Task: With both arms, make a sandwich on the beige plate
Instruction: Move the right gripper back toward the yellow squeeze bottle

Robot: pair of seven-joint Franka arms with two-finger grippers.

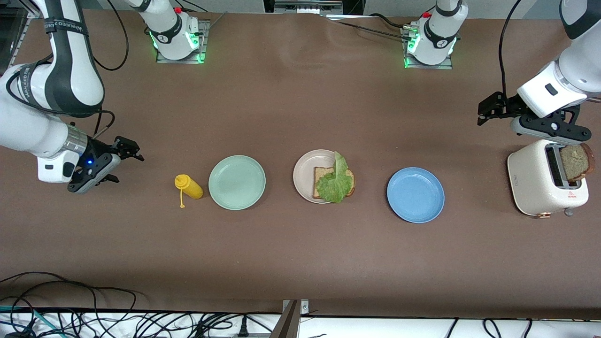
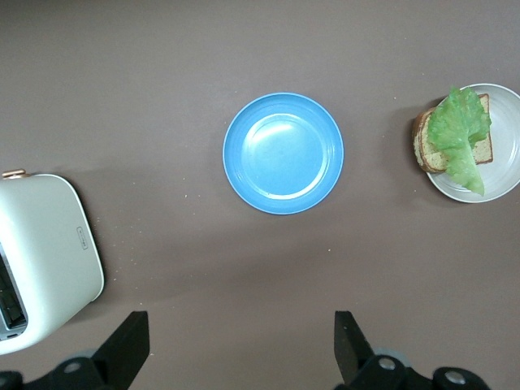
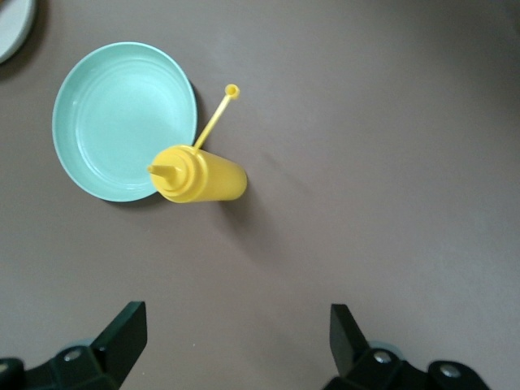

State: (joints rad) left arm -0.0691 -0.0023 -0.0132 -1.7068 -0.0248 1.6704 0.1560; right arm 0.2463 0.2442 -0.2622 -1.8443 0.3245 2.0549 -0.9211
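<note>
- Your beige plate (image 1: 303, 174) sits mid-table between the mint plate (image 1: 237, 182) and the blue plate (image 1: 415, 195), which puts it within reach of both arms
- On it you have one bread slice (image 1: 322, 174) with the lettuce (image 1: 334, 183) draped over it and curling up at one edge, so the sandwich looks half built (a top slice is what it lacks)
- A second slice (image 1: 576, 162) stands up out of the toaster (image 1: 544, 180) at the left arm's end of the table; judge that as your next piece
- Your left gripper (image 1: 488, 110) hangs over the table beside the toaster, fingers spread wide and holding nothing, well placed to come in on that slice
- Your right gripper (image 1: 127, 149) is up over bare table at the right arm's end, jaws wide apart and empty; that arm is moving
- The mustard bottle (image 1: 189, 186) stands upright just beside the mint plate, its cap dangling on its strap, near enough for the right arm if you want sauce
- Watch the lettuce: loose and curled, it may slip when the top slice lands
</note>
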